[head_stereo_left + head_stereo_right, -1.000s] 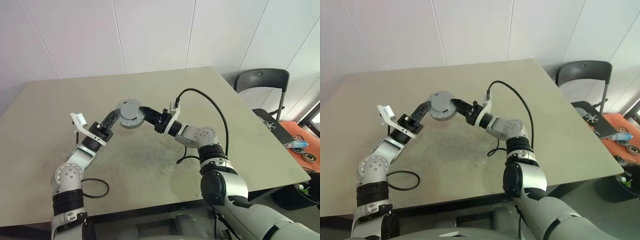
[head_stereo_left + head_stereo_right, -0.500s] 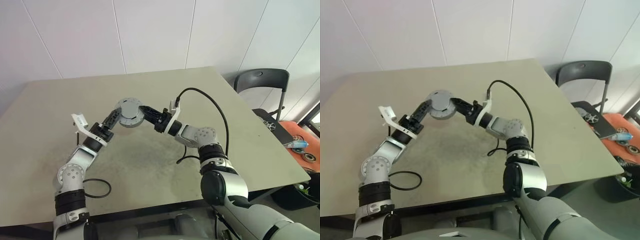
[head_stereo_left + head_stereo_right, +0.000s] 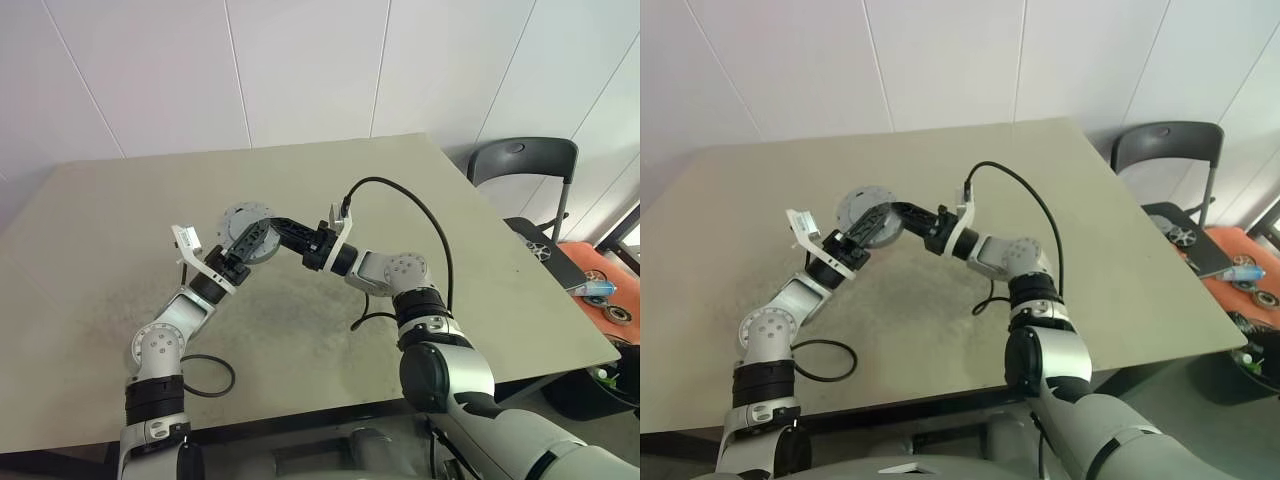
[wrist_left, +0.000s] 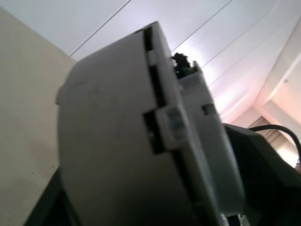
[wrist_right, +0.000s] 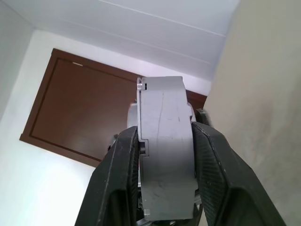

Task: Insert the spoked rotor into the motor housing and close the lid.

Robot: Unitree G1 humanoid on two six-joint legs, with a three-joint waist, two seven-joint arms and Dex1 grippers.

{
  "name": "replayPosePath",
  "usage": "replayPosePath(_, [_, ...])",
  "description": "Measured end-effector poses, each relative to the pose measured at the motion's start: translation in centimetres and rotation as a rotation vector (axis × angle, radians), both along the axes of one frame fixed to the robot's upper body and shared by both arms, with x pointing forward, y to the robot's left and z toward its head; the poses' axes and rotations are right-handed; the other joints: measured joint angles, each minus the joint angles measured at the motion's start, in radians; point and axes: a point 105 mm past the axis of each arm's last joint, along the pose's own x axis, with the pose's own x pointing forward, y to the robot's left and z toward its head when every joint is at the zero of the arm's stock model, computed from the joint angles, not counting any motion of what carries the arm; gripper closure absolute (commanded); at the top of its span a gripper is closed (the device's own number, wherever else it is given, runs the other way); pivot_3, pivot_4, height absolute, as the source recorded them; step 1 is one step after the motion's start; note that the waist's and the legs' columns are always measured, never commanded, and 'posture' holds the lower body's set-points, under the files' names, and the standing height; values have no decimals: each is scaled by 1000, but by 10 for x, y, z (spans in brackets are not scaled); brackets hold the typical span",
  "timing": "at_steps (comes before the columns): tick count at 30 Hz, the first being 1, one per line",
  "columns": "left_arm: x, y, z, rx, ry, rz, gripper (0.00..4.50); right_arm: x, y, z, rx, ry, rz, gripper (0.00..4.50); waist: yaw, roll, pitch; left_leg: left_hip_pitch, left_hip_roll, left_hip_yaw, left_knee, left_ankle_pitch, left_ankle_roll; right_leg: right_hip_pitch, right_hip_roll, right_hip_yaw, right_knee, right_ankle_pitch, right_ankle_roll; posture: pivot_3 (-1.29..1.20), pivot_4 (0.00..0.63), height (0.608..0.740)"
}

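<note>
Head view: the motor housing (image 3: 236,215) is held up in the air above the far middle of the table (image 3: 430,190), its segmented rim face turned up towards the camera.
Right end effector (image 3: 272,229): it reaches in from the right and is closed on the motor housing's edge.
Left end effector (image 3: 248,240): it comes up from the left, right against the near side of the motor housing. Whether it is open or closed cannot be told.
Left wrist view: the round grey part is seen side-on and very close. A seam splits it into two layers, and a small dark and green bit shows at the top rim.
Right wrist view: two black fingers (image 5: 117,174) clamp the grey disc across its thickness, one on each flat face, with a thinner layer behind it.
Extra from the wrists: they show the seam and the squeeze across the thickness, which the head view lacks. The head view alone shows both arms meeting over the table.
Step in hand, judged: passing or seating the part between the two arms.
Doing it well: the right grip should probably stay firm and the layers parallel until the left side has a sure hold, or the seam may cock open.
</note>
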Motion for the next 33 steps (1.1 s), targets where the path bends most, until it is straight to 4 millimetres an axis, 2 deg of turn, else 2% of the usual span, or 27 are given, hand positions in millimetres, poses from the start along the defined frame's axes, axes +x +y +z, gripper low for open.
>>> replayPosePath(23, [2, 0, 5, -130, -25, 41, 1894, 3, 1, 6, 11, -47, -19, 3164, 1, 0, 0, -1, -2, -2, 4, 0, 0, 2, 0, 1, 0, 0, 0, 0, 0, 740])
replayPosePath(32, [9, 9, 15, -241, -50, 118, 1894, 6, 2, 13, 14, -83, -35, 3164, 1, 0, 0, -2, -2, -2, 5, 0, 0, 2, 0, 1, 0, 0, 0, 0, 0, 740])
replayPosePath(33, [10, 9, 15, -242, -49, 120, 2000, 6, 2, 13, 13, -83, -35, 3164, 1, 0, 0, -2, -3, -2, 5, 0, 0, 2, 0, 1, 0, 0, 0, 0, 0, 740])
